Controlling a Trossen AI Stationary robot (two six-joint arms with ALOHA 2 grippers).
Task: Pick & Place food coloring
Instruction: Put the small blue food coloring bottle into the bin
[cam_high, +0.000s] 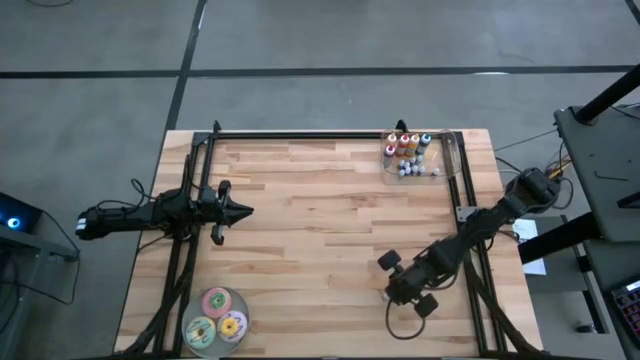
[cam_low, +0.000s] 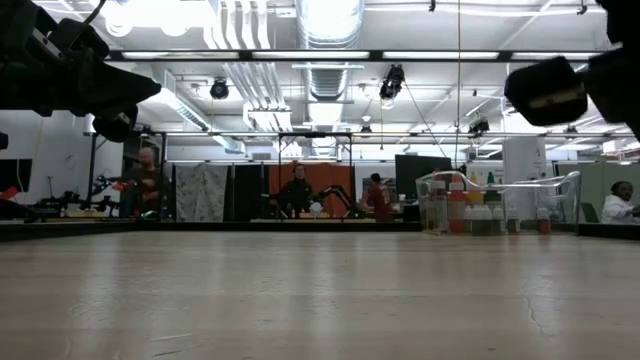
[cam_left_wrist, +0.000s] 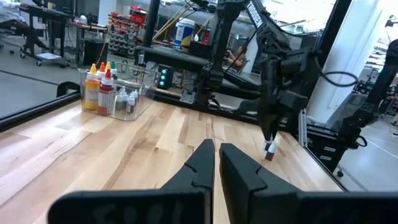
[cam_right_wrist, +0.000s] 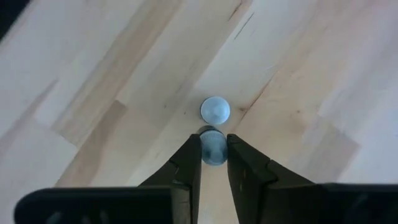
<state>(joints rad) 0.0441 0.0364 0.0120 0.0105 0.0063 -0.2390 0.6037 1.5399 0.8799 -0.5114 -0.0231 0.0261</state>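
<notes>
"TROSSEN" on the right arm (cam_left_wrist: 258, 15).

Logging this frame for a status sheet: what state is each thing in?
Right gripper: pointing down at the table, closed on a small bottle.
Small bottle: upright, between the fingers.
Second small bottle: upright on the table, free, just beyond the held one.
Left gripper: shut, empty, above the table.
Clear bin: holds upright bottles.
Discs: lying flat.
</notes>
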